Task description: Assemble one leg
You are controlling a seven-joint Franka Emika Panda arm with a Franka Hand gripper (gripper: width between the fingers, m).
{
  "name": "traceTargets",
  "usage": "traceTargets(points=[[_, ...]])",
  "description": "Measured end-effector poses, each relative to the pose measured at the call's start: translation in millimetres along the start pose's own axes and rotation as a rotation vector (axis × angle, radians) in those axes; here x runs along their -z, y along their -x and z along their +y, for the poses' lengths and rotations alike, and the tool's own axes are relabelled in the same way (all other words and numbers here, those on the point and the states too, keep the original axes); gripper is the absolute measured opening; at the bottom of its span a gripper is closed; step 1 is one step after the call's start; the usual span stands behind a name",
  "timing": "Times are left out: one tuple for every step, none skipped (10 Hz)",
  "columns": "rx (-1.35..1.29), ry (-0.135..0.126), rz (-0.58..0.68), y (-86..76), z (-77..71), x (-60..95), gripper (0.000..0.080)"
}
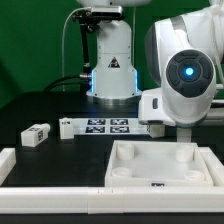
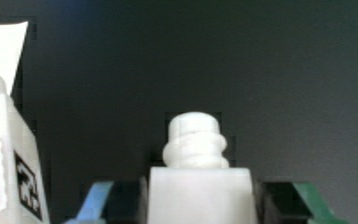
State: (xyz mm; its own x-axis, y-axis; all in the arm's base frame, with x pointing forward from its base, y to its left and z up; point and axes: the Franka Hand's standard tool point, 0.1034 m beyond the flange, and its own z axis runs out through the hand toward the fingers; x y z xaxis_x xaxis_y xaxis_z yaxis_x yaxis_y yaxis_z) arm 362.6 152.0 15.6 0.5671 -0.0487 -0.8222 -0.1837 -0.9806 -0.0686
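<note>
In the wrist view a white leg (image 2: 201,170) sits between my gripper (image 2: 201,200) with its ridged, rounded end pointing away from me. The blue fingertip (image 2: 101,203) and the green fingertip (image 2: 322,203) stand on either side, and dark pads close the space up to the leg. In the exterior view the arm's wrist (image 1: 186,75) hangs over the far right corner of the white tabletop (image 1: 130,165), and a white post (image 1: 183,152) shows there below it; the fingers are hidden. Another leg (image 1: 35,135) with a tag lies at the exterior view's left.
The marker board (image 1: 100,126) lies behind the tabletop, in front of the robot base (image 1: 112,75). A white part (image 1: 8,160) lies at the exterior view's far left. In the wrist view a white tagged part (image 2: 5,150) stands close beside the gripper.
</note>
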Motion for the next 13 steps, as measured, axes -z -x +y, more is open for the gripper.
traceTargets(points=[[0.0,0.0,0.0,0.0,0.0,0.0,0.0288],[0.0,0.0,0.0,0.0,0.0,0.0,0.0288],[0.0,0.0,0.0,0.0,0.0,0.0,0.0288],[0.0,0.0,0.0,0.0,0.0,0.0,0.0288],[0.0,0.0,0.001,0.3,0.0,0.6,0.029],[0.003,0.003,-0.014,9.3,1.2,7.1,0.029],[0.006,0.006,-0.016,20.7,0.9,18.2,0.029],[0.005,0.009,-0.008,28.5,-0.2,27.8,0.029],[0.003,0.011,0.028,37.3,-1.7,39.4,0.0291],[0.005,0.014,0.037,45.4,-1.7,45.7,0.0291],[0.007,0.008,0.095,37.9,-3.6,47.4,0.0291],[0.011,0.0,0.217,30.8,-6.2,51.1,0.0291],[0.016,-0.001,0.33,32.6,-6.2,52.9,0.0291]])
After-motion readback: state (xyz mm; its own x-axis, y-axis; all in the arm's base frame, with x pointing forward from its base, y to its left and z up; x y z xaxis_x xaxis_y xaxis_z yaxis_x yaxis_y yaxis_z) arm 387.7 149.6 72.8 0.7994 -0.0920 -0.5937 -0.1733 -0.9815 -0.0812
